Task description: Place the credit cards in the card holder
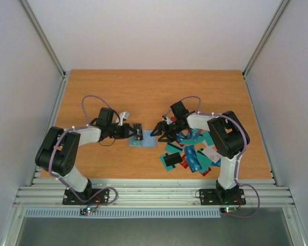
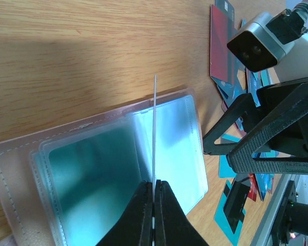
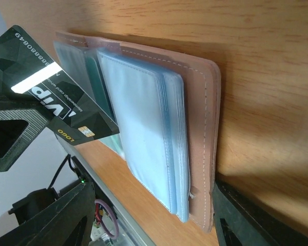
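The card holder [image 1: 148,143] lies open on the table between the arms, with a tan cover [image 3: 197,113] and a stack of clear bluish sleeves [image 2: 174,138]. My left gripper [image 2: 155,182] is shut on a black credit card [image 3: 66,95] marked VIP and holds it on edge over the sleeves. From above, that left gripper [image 1: 134,132] is at the holder's left end. My right gripper [image 1: 159,134] is open at the holder's right end. Its fingers [image 3: 56,218] stand on either side of the holder's corner. The other credit cards [image 1: 192,151], teal, red, blue and white, lie heaped by the right arm.
Loose cards [image 2: 222,48] lie close behind the right gripper's fingers [image 2: 256,141]. A teal card with a black stripe [image 1: 170,160] lies at the heap's near left. Bare wooden table [image 1: 143,92] stretches behind both arms, with grey walls around it.
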Controlling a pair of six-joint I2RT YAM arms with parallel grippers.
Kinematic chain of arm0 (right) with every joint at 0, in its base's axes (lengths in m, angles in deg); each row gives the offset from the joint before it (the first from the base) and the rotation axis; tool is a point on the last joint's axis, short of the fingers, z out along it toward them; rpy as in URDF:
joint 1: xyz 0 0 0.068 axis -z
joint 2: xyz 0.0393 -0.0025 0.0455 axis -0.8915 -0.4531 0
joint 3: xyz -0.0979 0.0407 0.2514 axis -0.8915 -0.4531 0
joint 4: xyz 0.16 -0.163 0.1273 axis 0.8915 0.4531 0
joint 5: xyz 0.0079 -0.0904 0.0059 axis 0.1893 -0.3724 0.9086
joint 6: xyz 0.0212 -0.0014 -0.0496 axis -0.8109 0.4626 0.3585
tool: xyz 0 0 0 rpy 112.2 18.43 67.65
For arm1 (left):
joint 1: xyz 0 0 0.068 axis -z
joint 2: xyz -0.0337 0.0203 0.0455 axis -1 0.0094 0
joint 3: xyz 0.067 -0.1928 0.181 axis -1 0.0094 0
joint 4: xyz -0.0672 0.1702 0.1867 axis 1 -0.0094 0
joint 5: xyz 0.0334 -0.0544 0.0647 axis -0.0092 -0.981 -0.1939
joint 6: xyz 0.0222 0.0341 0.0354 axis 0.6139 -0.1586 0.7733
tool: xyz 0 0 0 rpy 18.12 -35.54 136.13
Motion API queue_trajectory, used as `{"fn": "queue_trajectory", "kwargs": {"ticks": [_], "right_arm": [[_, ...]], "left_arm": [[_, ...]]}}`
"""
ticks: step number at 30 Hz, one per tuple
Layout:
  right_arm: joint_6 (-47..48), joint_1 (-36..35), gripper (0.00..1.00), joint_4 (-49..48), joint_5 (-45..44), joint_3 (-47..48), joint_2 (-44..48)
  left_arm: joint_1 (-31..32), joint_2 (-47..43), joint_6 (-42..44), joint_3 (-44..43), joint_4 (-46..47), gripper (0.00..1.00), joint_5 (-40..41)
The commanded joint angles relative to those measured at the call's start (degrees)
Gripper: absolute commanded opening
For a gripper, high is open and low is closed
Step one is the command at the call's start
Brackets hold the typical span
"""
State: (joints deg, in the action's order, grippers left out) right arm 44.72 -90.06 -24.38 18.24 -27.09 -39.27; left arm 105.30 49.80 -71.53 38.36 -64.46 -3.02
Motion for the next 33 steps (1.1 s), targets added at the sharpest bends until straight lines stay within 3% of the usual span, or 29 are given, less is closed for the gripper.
{"fn": "queue_trajectory", "kwargs": {"ticks": [1,16,33], "right_arm": [[-0.2,0.2,0.64,-0.4,0.2,1.1,-1.7],[0.7,0.2,0.62,0.9,0.6,2.1,-2.8],[0.5,0.2,0.61,0.5,0.9,2.4,-3.7]], "left_arm": [[-0.1,2.0,-0.2,-0.1,3.2,0.00,-2.6],[-0.2,1.6,-3.1,1.9,5.6,0.00,-3.8],[-0.1,3.1,-3.8,0.5,-2.4,0.00,-2.6]]}}
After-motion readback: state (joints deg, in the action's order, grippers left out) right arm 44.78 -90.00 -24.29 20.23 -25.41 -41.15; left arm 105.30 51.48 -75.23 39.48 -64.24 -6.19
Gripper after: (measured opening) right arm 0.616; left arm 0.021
